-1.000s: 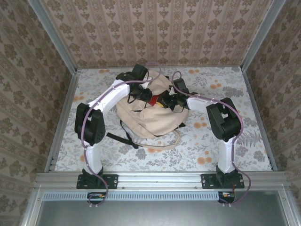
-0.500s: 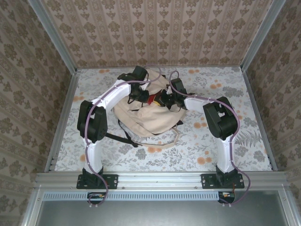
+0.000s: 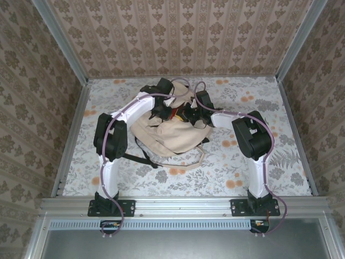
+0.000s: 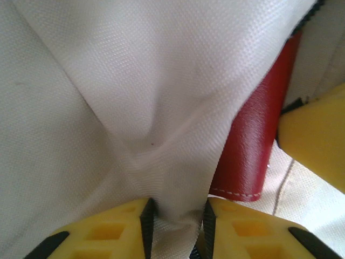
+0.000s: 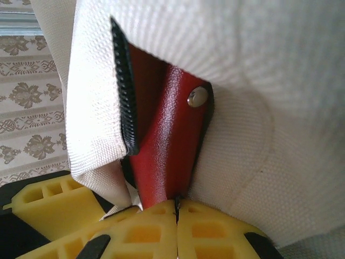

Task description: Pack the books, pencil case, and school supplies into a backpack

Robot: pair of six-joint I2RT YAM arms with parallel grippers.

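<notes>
Shift since earlier: the left arm's elbow was carried toward the right of the top frame and the right arm's elbow only slightly toward the left, while both grippers stayed about as far apart over the backpack (image 3: 172, 137).
Left gripper (image 4: 175, 210): closing on a fold of the backpack's cream canvas, which was seen running down between its yellow fingers.
Right gripper (image 5: 177, 208): clamped on the lower edge of the red school supplies (image 5: 167, 145), whose upper part was tucked under the canvas beside the black zip teeth (image 5: 121, 91).
Backpack: laid at the centre of the tabletop (image 3: 269, 167), its mouth at the upper end between the two grippers.
Step in hand: judged to be the feeding of the red item into the held-open mouth.
Next move: a deeper push past the zip would be needed before release, with the fold kept lifted.
Top view: both arms' reach and the straps at lower centre were given.
Right wrist view: a metal snap (image 5: 198, 97) was made out, too small to tell from above.
</notes>
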